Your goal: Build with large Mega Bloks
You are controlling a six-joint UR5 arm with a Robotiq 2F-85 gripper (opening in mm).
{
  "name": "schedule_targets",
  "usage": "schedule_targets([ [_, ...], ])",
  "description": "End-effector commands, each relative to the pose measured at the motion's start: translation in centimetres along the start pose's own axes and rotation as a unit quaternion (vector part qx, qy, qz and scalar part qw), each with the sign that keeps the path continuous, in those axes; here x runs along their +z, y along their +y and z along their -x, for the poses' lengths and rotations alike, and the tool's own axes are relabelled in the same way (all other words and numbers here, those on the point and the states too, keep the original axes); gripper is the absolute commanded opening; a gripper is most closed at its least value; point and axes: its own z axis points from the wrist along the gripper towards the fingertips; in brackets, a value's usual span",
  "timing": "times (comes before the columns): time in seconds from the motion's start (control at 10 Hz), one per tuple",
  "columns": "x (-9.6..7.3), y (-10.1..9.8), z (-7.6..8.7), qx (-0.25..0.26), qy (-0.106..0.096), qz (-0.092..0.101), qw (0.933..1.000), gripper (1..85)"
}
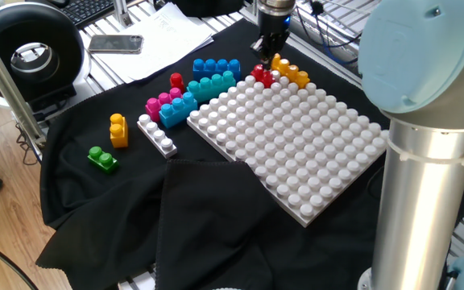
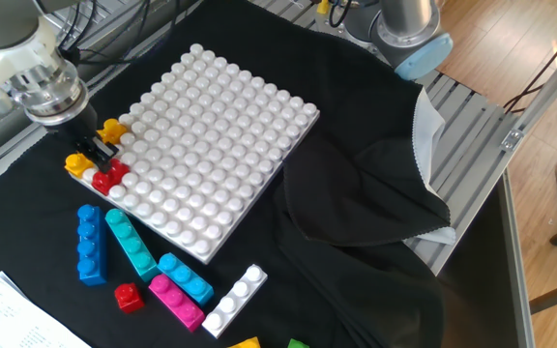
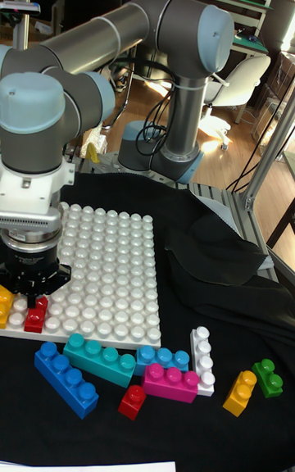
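The white studded board (image 1: 296, 145) lies on black cloth. At its far corner a red Mega Blok (image 1: 260, 75) sits on the studs next to a yellow-orange one (image 1: 289, 71). My gripper (image 1: 266, 63) hangs just above the red brick (image 2: 110, 177), nearly closed, its fingertips touching it. In the tall view the gripper (image 3: 33, 296) stands over the red brick (image 3: 34, 316). Loose bricks lie beside the board: blue (image 1: 216, 66), teal (image 1: 212, 84), small red (image 1: 176, 80), pink (image 1: 163, 101), short blue (image 1: 178, 109), white (image 1: 157, 133), yellow-orange (image 1: 118, 129) and green (image 1: 102, 158).
The arm's large base column (image 1: 421, 193) stands at the board's right side. A fold of black cloth (image 2: 366, 193) bulges beside the board. A phone (image 1: 116, 43), papers (image 1: 163, 36) and a round black device (image 1: 31, 48) lie beyond the cloth.
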Motion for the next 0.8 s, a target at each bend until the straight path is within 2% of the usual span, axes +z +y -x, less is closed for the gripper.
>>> schedule_targets([
  [0.0,-2.4,0.2,1.4,-0.066,-0.006,-0.019,0.9976,18.7],
  [0.1,-2.4,0.3,2.9,-0.131,-0.023,-0.018,0.991,31.0],
  [0.2,-2.0,1.2,4.6,-0.192,-0.048,0.0,0.9803,54.0],
  [0.3,-1.6,2.1,6.2,-0.252,-0.072,0.017,0.9649,83.0],
  [0.4,-0.8,2.9,7.2,-0.284,-0.082,0.03,0.9547,85.0],
  [0.5,-0.1,2.2,7.7,-0.31,-0.076,0.014,0.9475,85.0],
  [0.6,0.5,2.3,8.1,-0.334,-0.073,0.009,0.9395,85.0],
  [0.7,0.9,2.8,8.3,-0.349,-0.071,0.014,0.9341,85.0],
])
